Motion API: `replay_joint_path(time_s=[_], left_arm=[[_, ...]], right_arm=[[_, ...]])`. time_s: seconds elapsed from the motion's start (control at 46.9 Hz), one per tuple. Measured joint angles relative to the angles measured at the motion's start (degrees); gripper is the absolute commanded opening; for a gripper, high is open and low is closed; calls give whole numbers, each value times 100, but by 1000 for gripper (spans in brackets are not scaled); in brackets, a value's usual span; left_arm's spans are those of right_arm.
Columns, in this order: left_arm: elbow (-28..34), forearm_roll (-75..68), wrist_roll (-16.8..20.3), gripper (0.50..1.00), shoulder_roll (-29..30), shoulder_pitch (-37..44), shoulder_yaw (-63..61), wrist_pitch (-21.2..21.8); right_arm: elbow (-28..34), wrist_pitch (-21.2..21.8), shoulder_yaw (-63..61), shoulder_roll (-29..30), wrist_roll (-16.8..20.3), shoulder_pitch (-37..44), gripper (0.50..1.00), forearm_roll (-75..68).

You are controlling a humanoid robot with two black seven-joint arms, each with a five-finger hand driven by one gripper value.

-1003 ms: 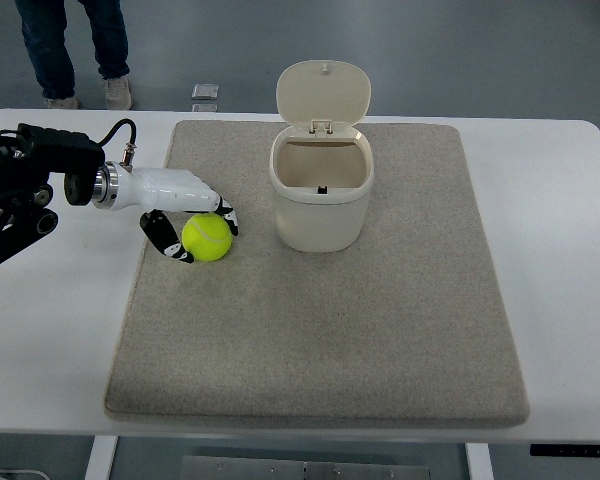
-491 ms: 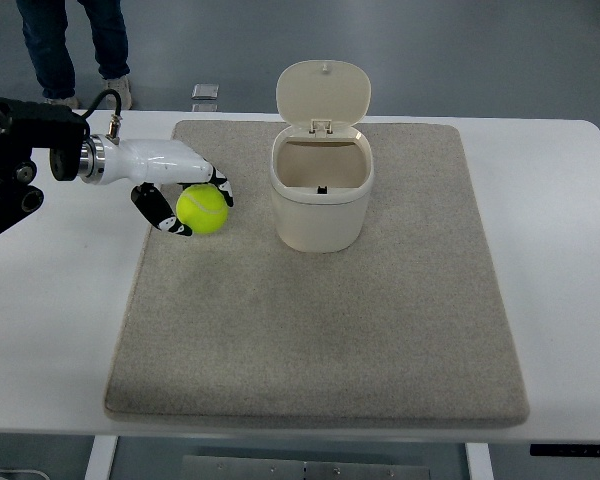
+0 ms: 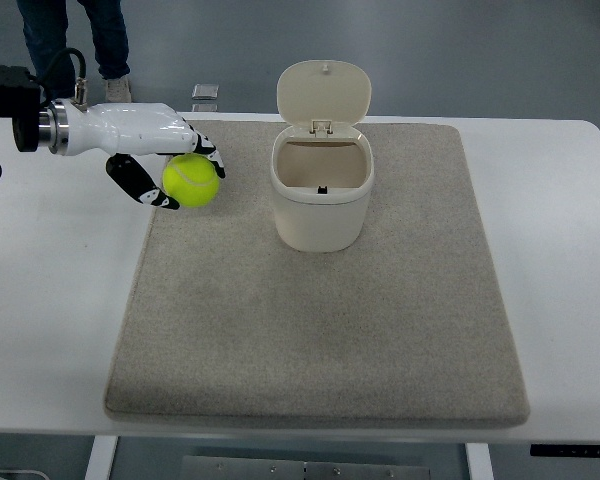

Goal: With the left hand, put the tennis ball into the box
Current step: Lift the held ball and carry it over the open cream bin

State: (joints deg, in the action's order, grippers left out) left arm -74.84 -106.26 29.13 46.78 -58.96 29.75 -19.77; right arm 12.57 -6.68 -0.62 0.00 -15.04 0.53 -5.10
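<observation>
The left hand (image 3: 158, 160) comes in from the left edge of the picture, and its fingers (image 3: 140, 185) are curled around the tennis ball (image 3: 190, 180), so the hand is closed on the ball and carries it. The ball seems to be lifted a little above the grey mat (image 3: 320, 320), near the mat's far left corner, but the height I cannot judge with certainty from this steep view. The step in hand is, I think, the transport: the ball is grasped and not yet over the box (image 3: 321, 195). The box stands to the right of the ball, apart from it, with its lid (image 3: 323, 95) tilted back, so the mouth is open upward. The next move calls for carrying the ball rightward over the rim and then opening the fingers there. The ball is round, so it has no long axis and points nowhere; the hand itself points toward the right, to the box. The right hand is not in view
</observation>
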Motion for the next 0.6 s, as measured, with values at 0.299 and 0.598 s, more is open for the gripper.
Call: replay_joint_path(time_s=[0.299,0.598], left_arm=[[-628,307,272,500,254,-414,91,-70],[-436,227,159,500,-652,-683,40,-74]], right_arm=[[0,0,0,0,1,0,940,0],[0,0,0,0,1,-1,938,0]])
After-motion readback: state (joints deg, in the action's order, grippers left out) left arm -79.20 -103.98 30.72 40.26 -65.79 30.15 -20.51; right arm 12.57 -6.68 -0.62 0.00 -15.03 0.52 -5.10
